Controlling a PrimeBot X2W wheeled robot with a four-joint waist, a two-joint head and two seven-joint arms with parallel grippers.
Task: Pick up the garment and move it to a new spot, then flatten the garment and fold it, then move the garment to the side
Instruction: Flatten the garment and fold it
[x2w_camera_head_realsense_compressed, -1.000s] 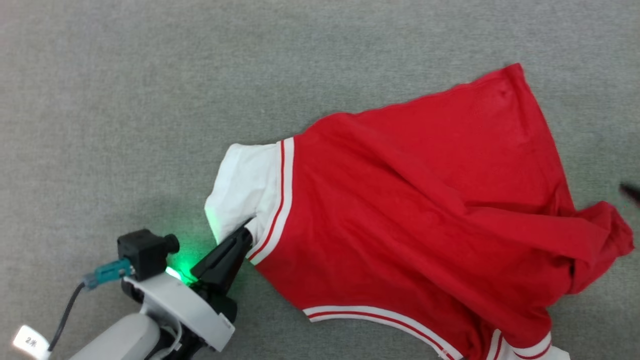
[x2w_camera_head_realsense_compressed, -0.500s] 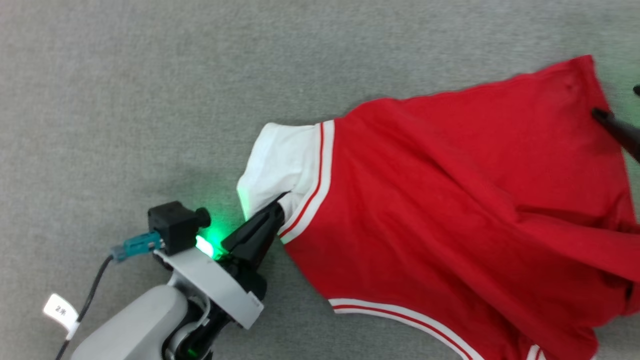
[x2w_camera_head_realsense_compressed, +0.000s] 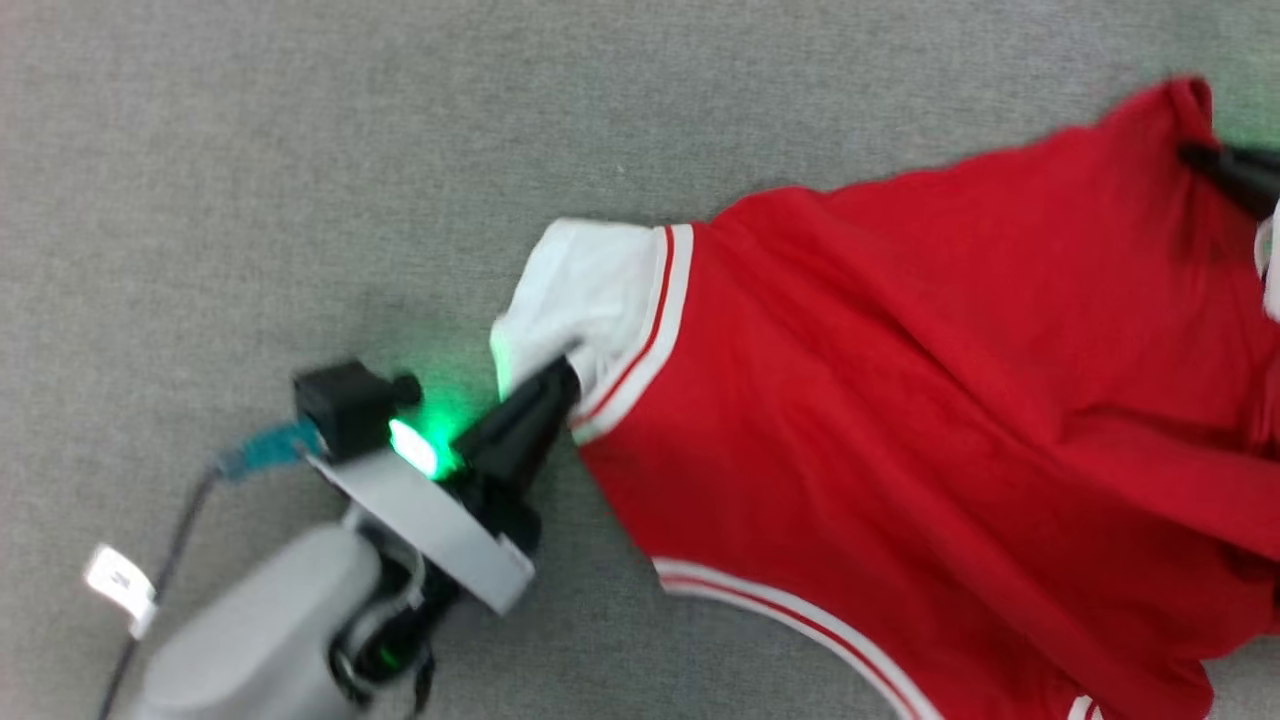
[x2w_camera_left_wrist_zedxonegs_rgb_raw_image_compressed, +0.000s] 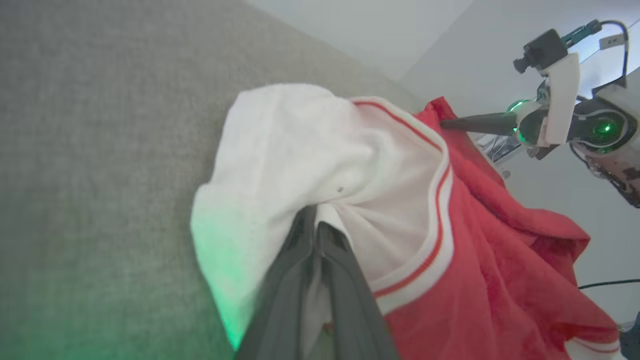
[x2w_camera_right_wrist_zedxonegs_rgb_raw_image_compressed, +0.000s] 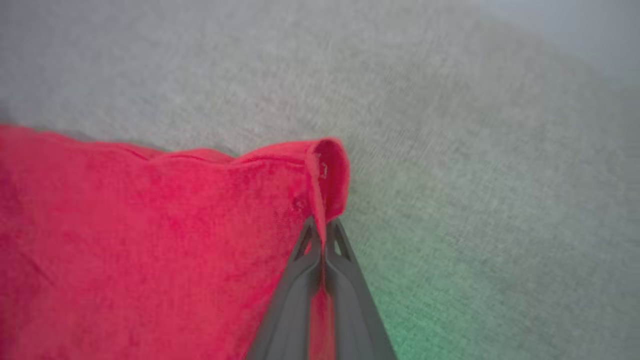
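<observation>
The garment (x2w_camera_head_realsense_compressed: 900, 400) is a red jersey with a white sleeve and white-and-red striped trim, spread rumpled over grey carpet. My left gripper (x2w_camera_head_realsense_compressed: 560, 375) is shut on the white sleeve near its striped cuff; in the left wrist view its jaws (x2w_camera_left_wrist_zedxonegs_rgb_raw_image_compressed: 316, 225) pinch the white cloth (x2w_camera_left_wrist_zedxonegs_rgb_raw_image_compressed: 300, 150). My right gripper (x2w_camera_head_realsense_compressed: 1195, 155) is at the right edge of the head view, shut on the red hem corner. The right wrist view shows red fabric (x2w_camera_right_wrist_zedxonegs_rgb_raw_image_compressed: 150, 225) caught between the closed fingers (x2w_camera_right_wrist_zedxonegs_rgb_raw_image_compressed: 322, 235). The printed front is hidden.
Grey carpet (x2w_camera_head_realsense_compressed: 300, 150) stretches to the left and top of the head view. A pale wall (x2w_camera_left_wrist_zedxonegs_rgb_raw_image_compressed: 450, 30) rises beyond the carpet in the left wrist view. A dark cable (x2w_camera_left_wrist_zedxonegs_rgb_raw_image_compressed: 607, 284) lies near the garment's far side there.
My right gripper came in from the right and closed on the red hem corner. The left gripper kept hold of the sleeve and moved slightly sideways. The head view shifted.
</observation>
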